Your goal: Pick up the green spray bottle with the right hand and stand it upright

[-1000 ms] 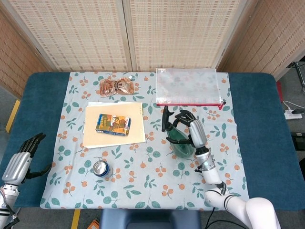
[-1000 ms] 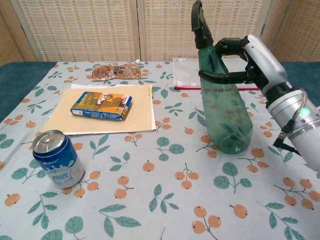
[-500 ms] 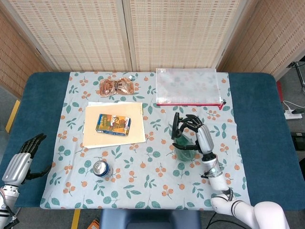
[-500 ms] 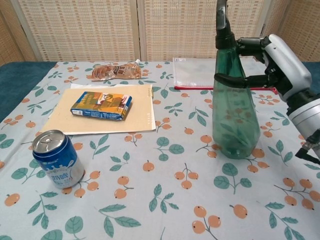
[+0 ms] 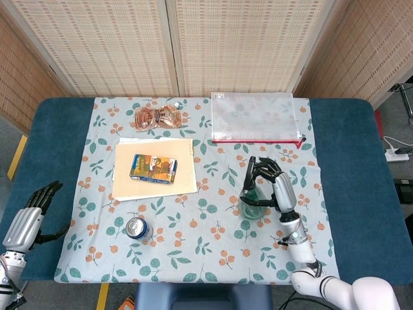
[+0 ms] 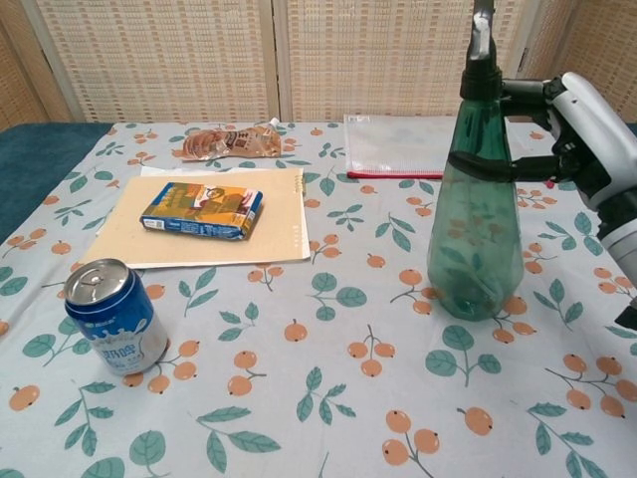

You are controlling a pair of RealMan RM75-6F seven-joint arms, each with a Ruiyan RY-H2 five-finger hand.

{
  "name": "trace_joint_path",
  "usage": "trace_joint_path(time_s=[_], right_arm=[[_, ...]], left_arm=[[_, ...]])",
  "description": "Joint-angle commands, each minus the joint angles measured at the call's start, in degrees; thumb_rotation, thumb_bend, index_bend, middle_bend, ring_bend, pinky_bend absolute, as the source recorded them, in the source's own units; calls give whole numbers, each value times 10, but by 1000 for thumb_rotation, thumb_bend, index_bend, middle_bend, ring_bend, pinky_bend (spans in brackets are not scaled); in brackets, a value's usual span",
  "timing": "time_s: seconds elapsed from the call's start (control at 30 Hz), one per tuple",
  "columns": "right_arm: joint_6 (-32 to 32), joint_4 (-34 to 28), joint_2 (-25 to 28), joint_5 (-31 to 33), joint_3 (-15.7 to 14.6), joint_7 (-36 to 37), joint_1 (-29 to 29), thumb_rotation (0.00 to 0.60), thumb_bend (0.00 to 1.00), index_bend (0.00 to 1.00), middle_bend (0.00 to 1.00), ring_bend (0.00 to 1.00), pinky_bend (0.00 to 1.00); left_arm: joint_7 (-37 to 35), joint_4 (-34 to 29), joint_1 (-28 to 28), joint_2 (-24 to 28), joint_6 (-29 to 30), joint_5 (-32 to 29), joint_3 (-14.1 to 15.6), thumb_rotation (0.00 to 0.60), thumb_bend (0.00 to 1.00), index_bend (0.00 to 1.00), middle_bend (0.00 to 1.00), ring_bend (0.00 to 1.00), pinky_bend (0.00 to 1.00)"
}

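Note:
The green spray bottle [image 6: 476, 239] stands upright, its base on the flowered tablecloth [image 6: 299, 398] at the right; its black nozzle points up. From above in the head view, the bottle [image 5: 251, 201] shows right of centre. My right hand [image 6: 589, 129] reaches in from the right, and its dark fingers [image 6: 518, 167] wrap the bottle's neck and shoulder. In the head view the right hand [image 5: 280, 188] lies against the bottle's right side. My left hand [image 5: 29, 218] hangs off the table's left edge, fingers apart, holding nothing.
A blue drink can [image 6: 109, 317] stands front left. A small printed box [image 6: 202, 209] lies on a tan folder [image 6: 269, 234]. A snack packet [image 6: 229, 144] and a clear zip pouch [image 6: 393, 144] lie at the back.
The bottle has swung from leaning left to upright and shifted right with my right hand still on it. The left hand has not moved.

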Motion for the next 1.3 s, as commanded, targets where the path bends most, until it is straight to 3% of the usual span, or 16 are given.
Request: trace_joint_path(time_s=[0.03,0.47,0.73,0.93,1.13,1.3], right_arm=[[2,-4,2,0,-1,-3,-3,600,0,736,669,337,216],[14,-71,40,0,-8,-53,-36,600,0,708,669,331,198],[9,-80,48,-4,-14,-68,-43,600,0,588,669,303,167],[6,-97,59,-1,-12,-81,-50,600,0,558,654,290,162],[-7,-124,77,3,-17,-97,-59,600,0,456,587,236,122],[-13,-150,91,5,-18,-110,-65,600,0,429,560,212,113]], left_arm=[[0,0,0,0,0,0,0,600,250,0,0,0,0],[-3,-1,0,1,1,2,1,600,250,0,1,0,0],[-4,-1,1,1,2,2,1,600,249,0,2,0,0],[-4,-2,0,1,1,2,1,600,250,0,2,0,0],[-3,-3,0,1,1,2,1,600,250,0,2,0,0],[-3,-3,1,1,1,2,1,600,249,0,2,0,0]])
